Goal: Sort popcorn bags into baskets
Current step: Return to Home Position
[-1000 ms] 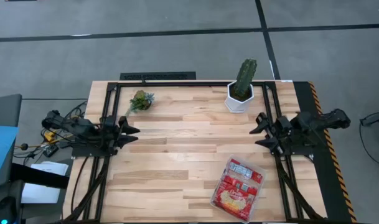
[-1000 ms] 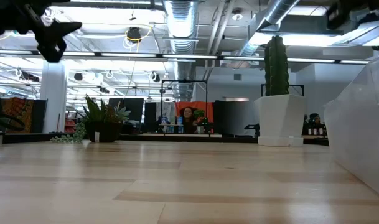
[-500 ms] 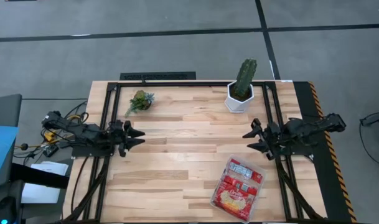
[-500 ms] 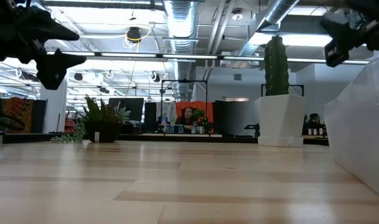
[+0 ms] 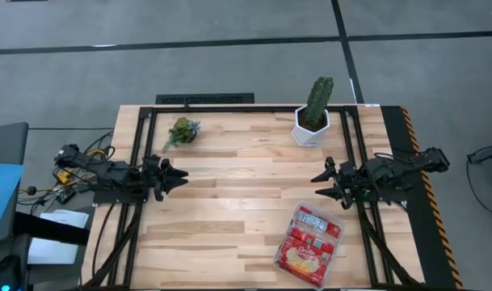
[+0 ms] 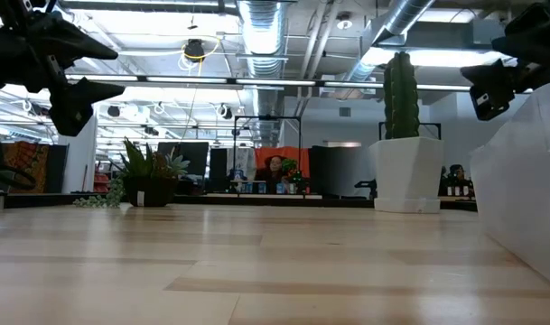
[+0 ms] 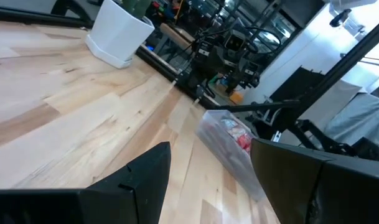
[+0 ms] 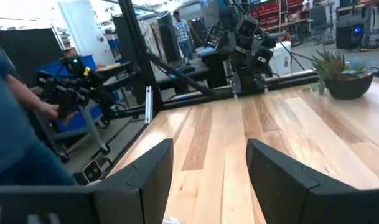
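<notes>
Popcorn bags [image 5: 307, 249]: red packets, all piled in the clear tray [image 5: 341, 226] on the desk [image 5: 229, 218], right-hand side. My left pincer [image 5: 179, 177]: released, empty, above the desk's left edge. My right pincer [image 5: 317, 187]: released, empty, near the tray, not touching it.

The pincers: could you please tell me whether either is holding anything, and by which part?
Nothing is held: the left pincer and right pincer are both open and empty.
</notes>
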You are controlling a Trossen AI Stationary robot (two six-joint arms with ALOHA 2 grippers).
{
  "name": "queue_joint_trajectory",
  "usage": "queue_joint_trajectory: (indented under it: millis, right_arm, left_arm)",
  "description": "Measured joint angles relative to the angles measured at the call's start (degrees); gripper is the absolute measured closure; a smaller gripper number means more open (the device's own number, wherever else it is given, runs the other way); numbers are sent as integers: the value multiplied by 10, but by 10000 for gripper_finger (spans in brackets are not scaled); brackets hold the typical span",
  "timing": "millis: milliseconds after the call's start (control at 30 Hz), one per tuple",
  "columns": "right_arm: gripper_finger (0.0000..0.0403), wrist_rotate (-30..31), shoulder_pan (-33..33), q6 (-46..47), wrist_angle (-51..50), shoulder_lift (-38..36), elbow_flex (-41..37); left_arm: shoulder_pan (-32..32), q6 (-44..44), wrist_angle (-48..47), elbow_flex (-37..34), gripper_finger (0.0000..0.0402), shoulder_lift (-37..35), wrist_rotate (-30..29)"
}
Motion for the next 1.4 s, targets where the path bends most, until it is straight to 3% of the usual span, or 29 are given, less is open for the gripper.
queue_joint_trajectory:
  millis: [1400]
  right_arm:
    - [177,-2,0,0,-18,0,0]
  left_arm:
    - [0,0,0,0,189,0,1]
